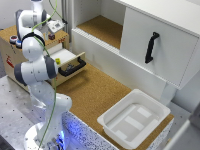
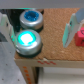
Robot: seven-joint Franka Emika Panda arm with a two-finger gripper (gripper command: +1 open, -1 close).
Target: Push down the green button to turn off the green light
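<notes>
Green button (image 2: 27,39) lit — no legible writing — beside blue button (image 2: 31,19).

The arm (image 1: 31,47) partly hides the button box in the exterior view; the red object (image 2: 80,34) is cut off.

The arm (image 1: 36,67) is built of rounded white segments with dark grey bands at the joints. A thin yellow-green cable (image 1: 50,107) trails along it to the round white base (image 1: 42,137) (faintly blue-lit underneath). Either side of the jaws, pale translucent fingers (image 2: 73,27) appear, blurred.
</notes>
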